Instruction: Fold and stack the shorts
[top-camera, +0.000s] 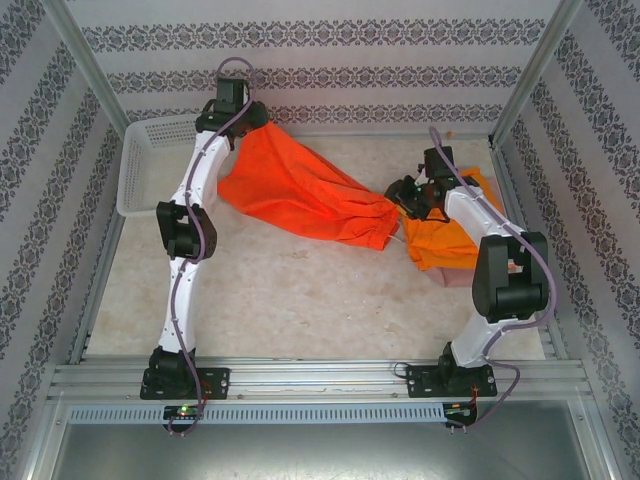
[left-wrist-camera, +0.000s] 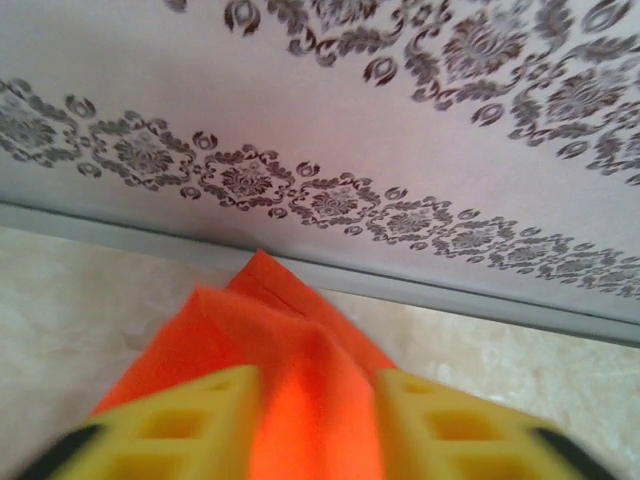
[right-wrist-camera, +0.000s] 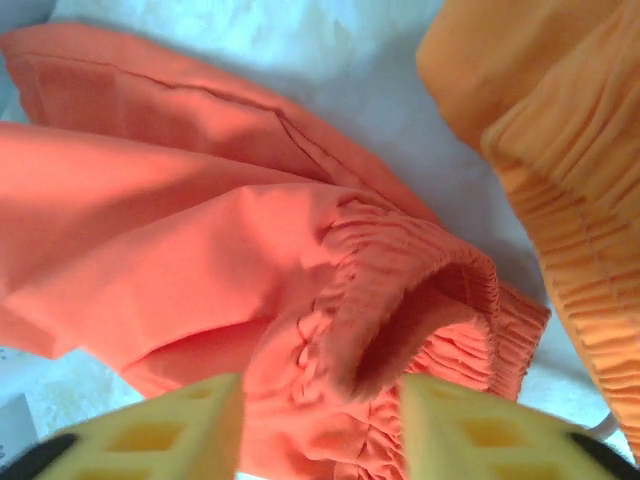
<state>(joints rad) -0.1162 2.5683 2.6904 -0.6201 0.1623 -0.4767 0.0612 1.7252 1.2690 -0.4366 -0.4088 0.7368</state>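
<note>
Left tool (top-camera: 240, 118) (left-wrist-camera: 318, 380): at the far left of the desk (top-camera: 300, 300), close to the back wall. Its yellow fingers (left-wrist-camera: 200, 425) stand apart, and a corner of the red-orange shorts (top-camera: 300, 195) (left-wrist-camera: 300, 340) lies loose in the gap between them, not pinched.

Right tool (top-camera: 408, 200) (right-wrist-camera: 322, 390): right of centre. Its fingers (right-wrist-camera: 460, 430) are likewise parted, with the gathered elastic waistband of the same shorts (right-wrist-camera: 200, 230) bunched between them.

Red-orange shorts: stretched diagonally across the far half of the desk, from the left tool down to the right tool, wrinkled and unfolded.

Lighter orange shorts (top-camera: 450, 240) (right-wrist-camera: 560, 150): on the right side of the desk, partly under the right arm, just beside the red-orange waistband.

White basket (top-camera: 150, 160): far left corner, beside the left arm.
</note>
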